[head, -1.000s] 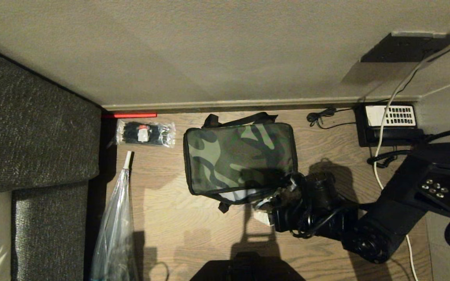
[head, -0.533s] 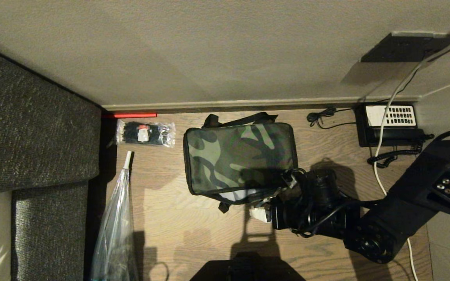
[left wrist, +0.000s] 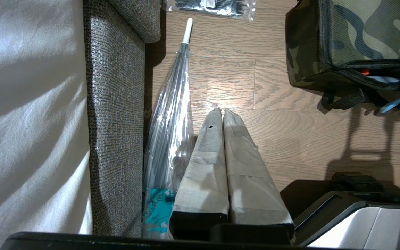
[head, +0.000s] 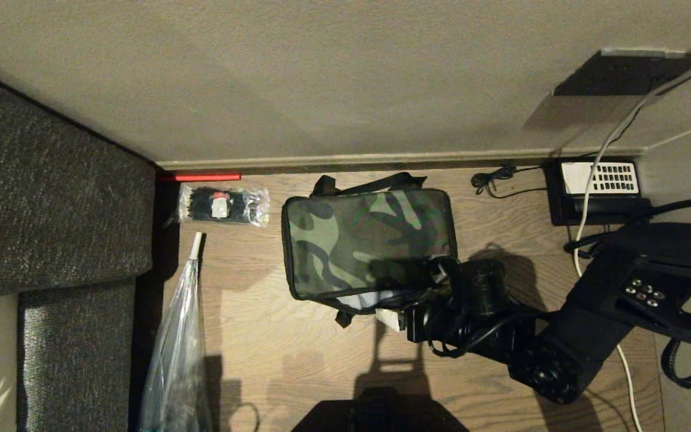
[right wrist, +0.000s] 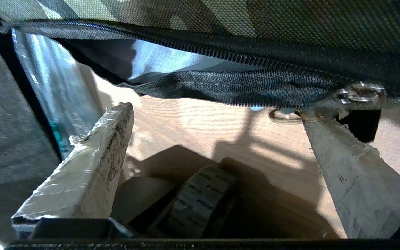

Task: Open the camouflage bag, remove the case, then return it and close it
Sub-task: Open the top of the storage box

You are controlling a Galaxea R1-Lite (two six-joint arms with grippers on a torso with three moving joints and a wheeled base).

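The boxy camouflage bag (head: pixel 368 243) is matt woven cloth; the floor (head: pixel 297 354) is grained wood; the long umbrella sleeve (head: pixel 177 342) is glossy clear plastic.

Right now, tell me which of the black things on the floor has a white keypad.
The black telephone by the wall at the far right: only it carries a white keypad. The packet of black ties lies at the far left and has just a small label.

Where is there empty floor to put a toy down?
Bare wood lies between the umbrella and the bag, below the packet of ties. A smaller patch sits between the bag and the phone. It is crowded at the bag's near right corner, where the right gripper is.
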